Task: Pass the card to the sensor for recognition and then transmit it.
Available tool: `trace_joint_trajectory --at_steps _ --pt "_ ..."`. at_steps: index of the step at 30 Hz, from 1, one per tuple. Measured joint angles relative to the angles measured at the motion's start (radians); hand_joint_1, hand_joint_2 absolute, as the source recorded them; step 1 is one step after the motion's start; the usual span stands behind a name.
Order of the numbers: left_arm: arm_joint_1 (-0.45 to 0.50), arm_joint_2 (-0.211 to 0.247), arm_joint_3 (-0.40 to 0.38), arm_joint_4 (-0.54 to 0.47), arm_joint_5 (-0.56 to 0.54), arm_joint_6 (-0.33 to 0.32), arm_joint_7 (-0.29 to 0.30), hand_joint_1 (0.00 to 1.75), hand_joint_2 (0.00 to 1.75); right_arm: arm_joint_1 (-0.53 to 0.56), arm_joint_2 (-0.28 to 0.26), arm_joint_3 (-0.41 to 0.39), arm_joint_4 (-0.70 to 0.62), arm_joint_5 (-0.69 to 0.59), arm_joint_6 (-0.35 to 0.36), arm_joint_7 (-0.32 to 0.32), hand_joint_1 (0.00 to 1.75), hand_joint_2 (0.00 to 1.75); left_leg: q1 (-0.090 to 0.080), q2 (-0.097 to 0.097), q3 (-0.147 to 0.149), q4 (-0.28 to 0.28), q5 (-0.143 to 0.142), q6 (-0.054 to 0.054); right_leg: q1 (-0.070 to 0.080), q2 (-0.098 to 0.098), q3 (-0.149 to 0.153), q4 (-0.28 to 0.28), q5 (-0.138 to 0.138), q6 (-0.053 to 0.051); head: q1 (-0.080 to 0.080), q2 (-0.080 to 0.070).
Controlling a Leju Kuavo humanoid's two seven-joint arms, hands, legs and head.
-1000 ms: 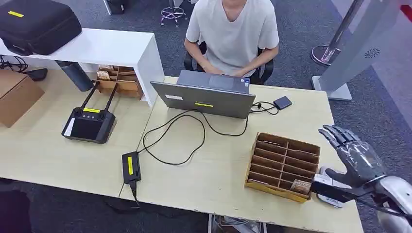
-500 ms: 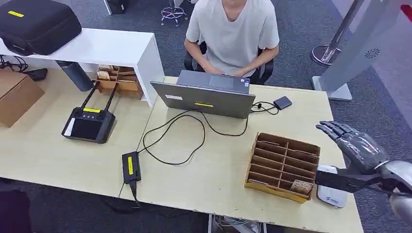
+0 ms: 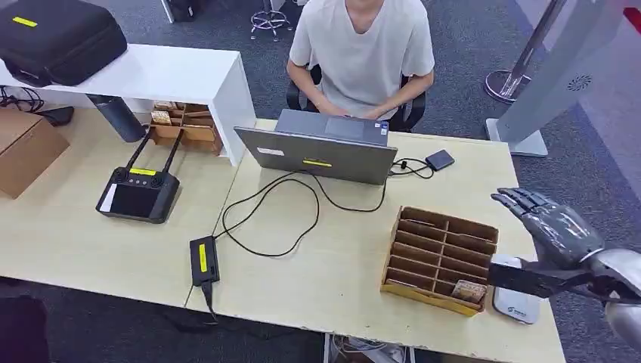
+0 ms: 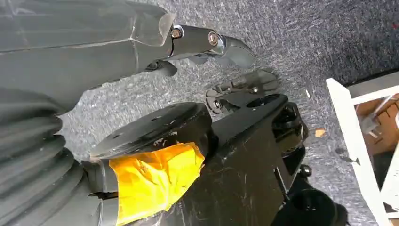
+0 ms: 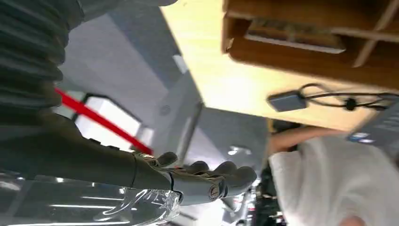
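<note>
**Card not yet picked up; right hand hovering beside the tray**

Nearest the robot, the right hand (image 3: pixel 555 231) is hanging in the air just past the table's (image 3: pixel 332 265) right edge, fingers (image 3: pixel 521 201) stretched forward and slightly apart, holding nothing. The right wrist view is showing the same thing: fingers extended side by side, nothing between them. Just below the hand's thumb, the white sensor (image 3: pixel 515 302) is sitting at the table's near right corner.

The card (image 3: pixel 469 290) is lying in the nearest right compartment of the wooden tray (image 3: pixel 438 255), just beside the sensor and apart from the fingers, which are reaching above and to the right of it.

By my reading nothing of the task is done: grasping the card, presenting it to the sensor and handing it on are all remaining (the person (image 3: pixel 363 53) seated behind the laptop (image 3: pixel 317 155) is presumably the receiver).

The left hand (image 4: pixel 207 44) is hanging over the carpet; whether its fingers are curled or apart I cannot tell.
</note>
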Motion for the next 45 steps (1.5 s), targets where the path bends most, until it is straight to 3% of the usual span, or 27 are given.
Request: trace_joint_trajectory --at_steps 4,13,20,29,41,42,43,44,45 --pt "0.008 -0.006 0.018 0.000 0.014 0.013 -0.001 0.00 1.75 -0.005 0.033 0.026 -0.013 0.081 -0.026 0.133 0.00 1.75 0.000 0.000 0.001 0.000 0.000 0.000 0.000 0.001 0.000 0.000 0.000 0.000 0.000 0.000" --pt "0.024 -0.021 0.045 0.010 0.032 0.023 -0.009 0.00 1.75 0.061 0.160 0.055 -0.029 0.212 -0.135 0.290 0.00 1.75 0.001 -0.001 0.000 0.000 0.000 0.000 0.001 -0.001 0.000 0.000 0.000 0.000 0.000 0.000" --pt "0.035 -0.027 0.063 0.017 0.043 0.033 -0.009 0.00 1.75 0.095 0.221 0.052 -0.042 0.344 -0.076 0.412 0.00 1.75 0.000 -0.001 0.000 0.000 0.000 0.000 0.000 -0.001 0.000 0.000 0.000 0.000 0.000 0.000" --pt "0.043 -0.029 0.074 0.024 0.050 0.034 -0.008 0.00 1.75 0.110 0.238 0.038 -0.069 0.363 -0.009 0.433 0.00 1.75 0.000 -0.001 0.000 0.000 0.000 0.000 0.000 -0.001 0.000 0.000 0.000 0.000 0.000 0.000" --pt "0.046 -0.034 0.086 0.027 0.050 0.032 -0.009 0.00 1.75 0.092 0.278 0.039 -0.067 0.372 -0.045 0.429 0.00 1.75 0.000 -0.001 0.000 0.000 0.000 0.000 0.000 -0.001 0.000 0.000 0.000 0.000 0.000 0.000" --pt "0.045 -0.034 0.087 0.028 0.050 0.032 -0.009 0.00 1.75 0.091 0.280 0.039 -0.064 0.372 -0.047 0.428 1.47 1.75 0.000 -0.001 0.000 0.000 0.000 0.000 0.000 -0.001 0.000 0.000 0.000 0.000 0.000 0.000" --pt "0.045 -0.034 0.087 0.029 0.050 0.032 -0.009 0.00 1.75 0.091 0.281 0.039 -0.063 0.372 -0.048 0.428 1.47 1.75 0.000 -0.001 0.000 0.000 0.000 0.000 0.000 -0.001 0.000 0.000 0.000 0.000 0.000 0.000" --pt "0.045 -0.034 0.088 0.029 0.050 0.032 -0.009 0.00 1.75 0.089 0.282 0.039 -0.062 0.372 -0.045 0.428 1.75 1.75 0.000 -0.001 0.000 0.000 0.000 0.000 0.000 -0.001 0.000 0.000 0.000 0.000 0.000 0.000" --pt "0.045 -0.034 0.088 0.029 0.050 0.032 -0.009 0.00 1.75 0.085 0.285 0.039 -0.062 0.371 -0.042 0.428 1.75 1.75 0.000 -0.001 0.000 0.000 0.000 0.000 0.000 -0.001 0.000 0.000 0.000 0.000 0.000 0.000"
